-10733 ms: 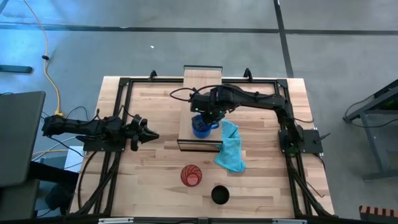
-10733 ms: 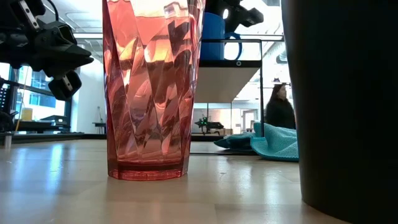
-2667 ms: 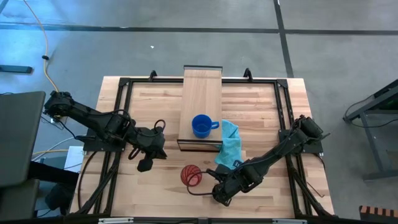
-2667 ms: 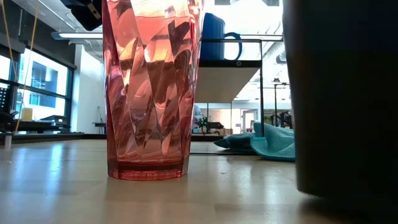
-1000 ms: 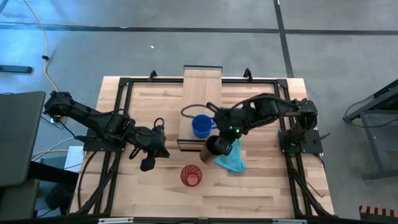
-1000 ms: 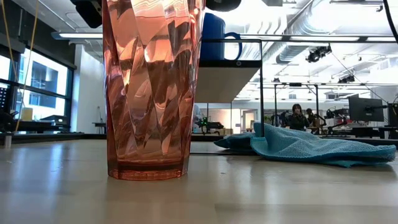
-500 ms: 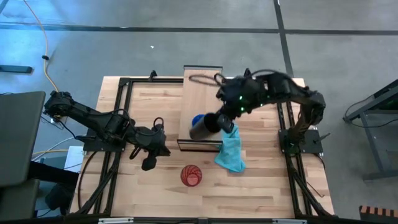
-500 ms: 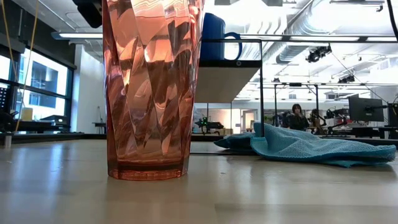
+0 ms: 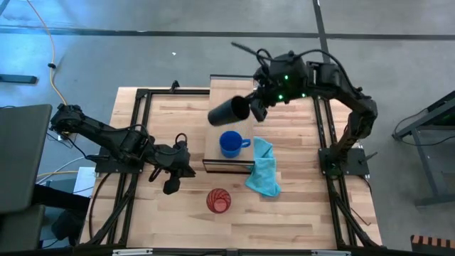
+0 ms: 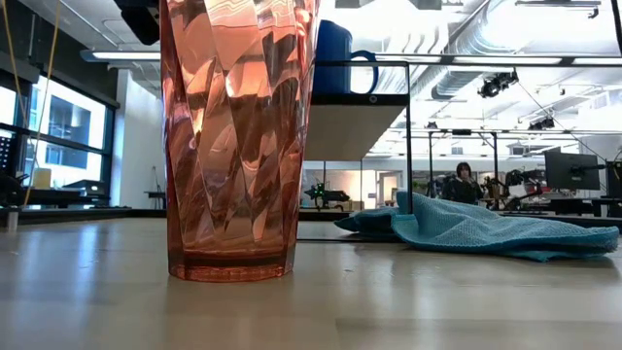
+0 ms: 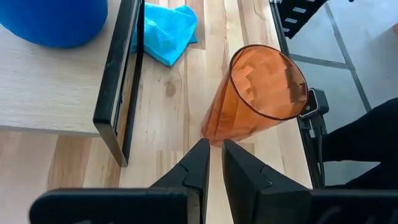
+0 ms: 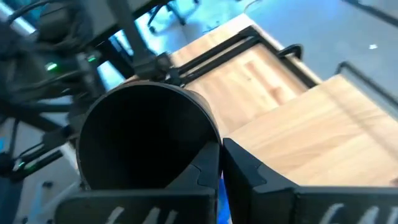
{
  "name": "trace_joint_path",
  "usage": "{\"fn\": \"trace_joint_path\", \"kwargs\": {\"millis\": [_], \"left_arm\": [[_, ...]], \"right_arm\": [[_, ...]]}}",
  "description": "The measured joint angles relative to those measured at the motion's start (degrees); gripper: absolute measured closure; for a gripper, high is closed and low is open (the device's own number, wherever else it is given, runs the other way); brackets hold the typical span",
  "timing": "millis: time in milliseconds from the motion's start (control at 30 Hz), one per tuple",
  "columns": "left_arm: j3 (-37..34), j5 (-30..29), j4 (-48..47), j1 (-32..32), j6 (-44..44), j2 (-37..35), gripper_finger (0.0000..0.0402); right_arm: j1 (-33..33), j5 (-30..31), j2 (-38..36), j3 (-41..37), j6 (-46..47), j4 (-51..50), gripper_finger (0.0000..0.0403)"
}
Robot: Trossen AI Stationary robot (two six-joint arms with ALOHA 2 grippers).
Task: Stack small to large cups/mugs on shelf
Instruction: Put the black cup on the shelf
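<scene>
Held the black cup (image 9: 226, 112) in the air over the shelf (image 9: 231, 92), tipped onto its side, right gripper (image 9: 254, 108) with fingers clamped on its rim; likely carried that way because grasped by the lip, and bound for a spot behind the blue mug (image 9: 229, 144). Stood upright near the shelf's front end, that mug, leaving bare board behind it for 2 more vessels. Remained on the bench (image 9: 178, 121) in front of the shelf, the tumbler (image 9: 219, 200), beside a blue cloth (image 9: 264, 171). Hovered well above the table near the tumbler, left gripper (image 9: 173, 183), fingers (image 11: 198, 163) nearly together and empty, probably lined up for the next pick.
</scene>
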Motion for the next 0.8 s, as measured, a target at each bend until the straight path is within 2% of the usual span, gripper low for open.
{"fn": "trace_joint_path", "kwargs": {"millis": [400,633,800], "left_arm": [[0.00,-2.03,0.04,0.00,-0.07,0.00,0.0369],[0.00,-3.12,0.04,-0.01,-0.57,0.00,0.0369],[0.00,-3.54,-0.24,0.00,-1.23,0.00,0.0369]], "right_arm": [[-10.97,1.81,0.00,-1.65,-4.46,-0.87,0.0403],[-14.51,-3.91,2.96,-2.67,-7.21,0.90,0.0403],[-15.11,-5.40,5.16,-2.69,-9.44,-0.28,0.0403]]}}
